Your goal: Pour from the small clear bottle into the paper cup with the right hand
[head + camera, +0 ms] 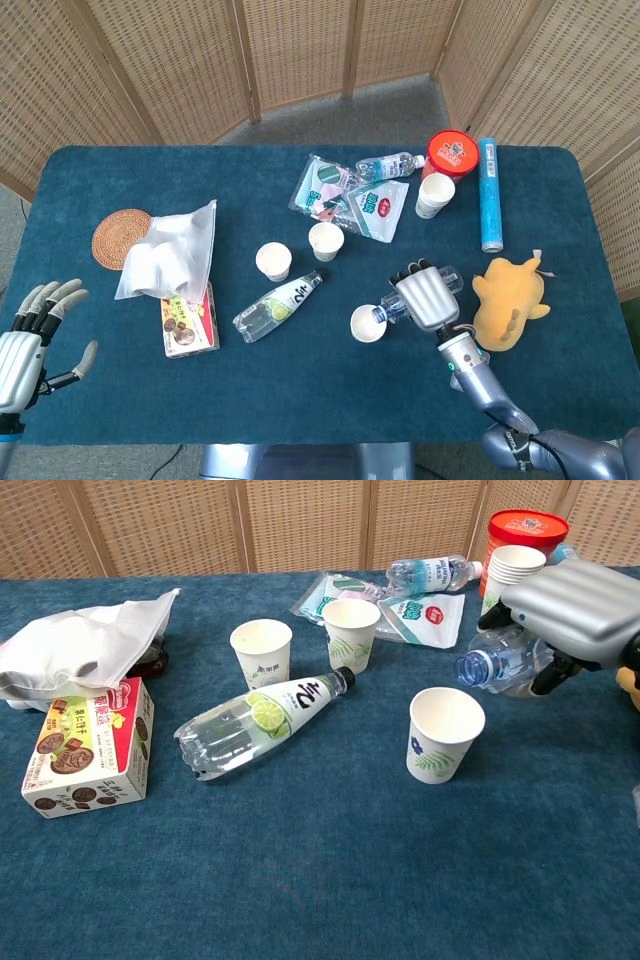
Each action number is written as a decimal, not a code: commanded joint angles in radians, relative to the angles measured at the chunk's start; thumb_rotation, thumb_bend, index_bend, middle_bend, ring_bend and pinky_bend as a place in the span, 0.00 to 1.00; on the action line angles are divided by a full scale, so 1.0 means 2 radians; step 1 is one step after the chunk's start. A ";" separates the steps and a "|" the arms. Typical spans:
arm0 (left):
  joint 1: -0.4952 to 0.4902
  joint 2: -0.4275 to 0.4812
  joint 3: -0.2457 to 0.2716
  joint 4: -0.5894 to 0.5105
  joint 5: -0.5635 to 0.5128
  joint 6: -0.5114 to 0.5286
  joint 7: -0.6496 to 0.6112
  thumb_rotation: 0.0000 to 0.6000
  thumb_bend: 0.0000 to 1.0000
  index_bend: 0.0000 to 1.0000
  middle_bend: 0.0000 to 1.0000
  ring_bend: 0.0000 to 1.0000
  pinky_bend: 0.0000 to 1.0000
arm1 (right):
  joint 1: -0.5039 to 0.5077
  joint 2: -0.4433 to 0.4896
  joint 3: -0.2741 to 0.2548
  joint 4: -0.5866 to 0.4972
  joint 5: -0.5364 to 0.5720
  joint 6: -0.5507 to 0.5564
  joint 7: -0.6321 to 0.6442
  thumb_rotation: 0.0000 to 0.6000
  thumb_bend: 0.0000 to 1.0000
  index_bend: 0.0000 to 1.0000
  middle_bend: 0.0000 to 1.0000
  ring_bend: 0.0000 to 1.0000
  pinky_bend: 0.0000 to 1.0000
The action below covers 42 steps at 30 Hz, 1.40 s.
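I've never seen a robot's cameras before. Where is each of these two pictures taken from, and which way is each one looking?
Head view: high above the near edge, looking steeply down on the whole dark blue cloth table; shows the silver left hand, the silver right hand and its forearm.
Chest view: lower, but still well above the table, looking down at an angle toward the wicker screens; only the right hand shows.
Both share the right hand holding the small clear bottle tipped toward the white leaf-printed paper cup.

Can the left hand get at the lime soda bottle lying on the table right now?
Probably yes. The left hand is open and holds nothing at the table's near left edge. The lime soda bottle lies on its side mid-table; the snack box sits directly between it and the hand.
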 commanded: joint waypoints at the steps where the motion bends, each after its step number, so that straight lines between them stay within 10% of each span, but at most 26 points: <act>1: 0.000 0.000 0.000 0.001 0.000 0.000 -0.001 0.52 0.46 0.14 0.13 0.00 0.00 | 0.000 -0.001 -0.001 0.000 0.001 -0.002 -0.008 1.00 0.26 0.66 0.71 0.50 0.48; 42: 0.001 -0.003 0.000 0.008 -0.004 0.000 -0.007 0.52 0.46 0.14 0.13 0.00 0.00 | 0.002 -0.002 0.002 -0.001 0.001 0.003 -0.088 1.00 0.26 0.67 0.71 0.50 0.44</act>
